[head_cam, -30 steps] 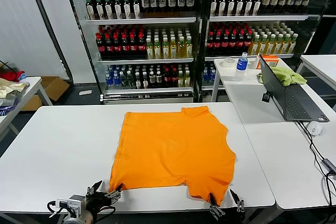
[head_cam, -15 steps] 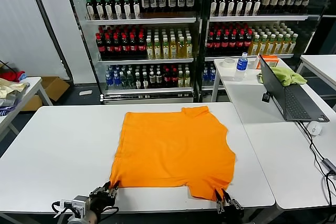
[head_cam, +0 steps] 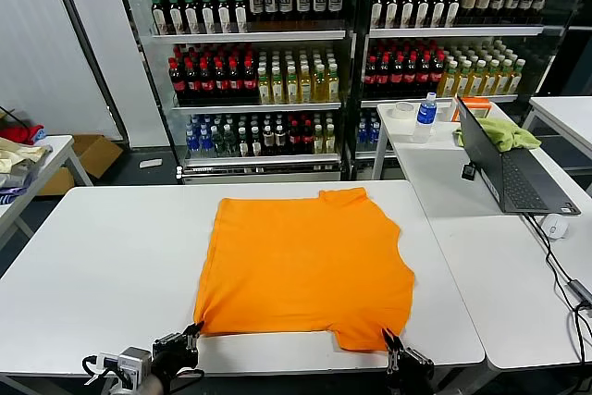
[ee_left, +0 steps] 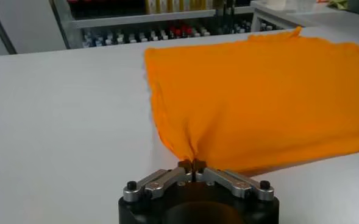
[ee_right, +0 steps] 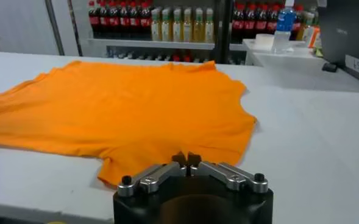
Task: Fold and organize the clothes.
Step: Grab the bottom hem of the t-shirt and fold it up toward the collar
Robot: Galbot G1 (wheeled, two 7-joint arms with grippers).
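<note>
Pinching the orange T-shirt point(head_cam: 301, 264)'s near-edge corners, your left gripper point(ee_left: 193, 164) and right gripper point(ee_right: 186, 159) are clamped shut, so lift evenly and fold toward the table point(head_cam: 102, 247)'s far edge.

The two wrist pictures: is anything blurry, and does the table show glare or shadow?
Left wrist view: shelf bottles beyond the bright orange soft T-shirt look soft, the white table evenly lit. Right wrist view: bottles also soft, faint shadow under the shirt's near edge. No strong glare.

A shop-like lab: stocked drink coolers point(head_cam: 351, 53), white worktables point(head_cam: 102, 256), laptop point(head_cam: 513, 173).
</note>
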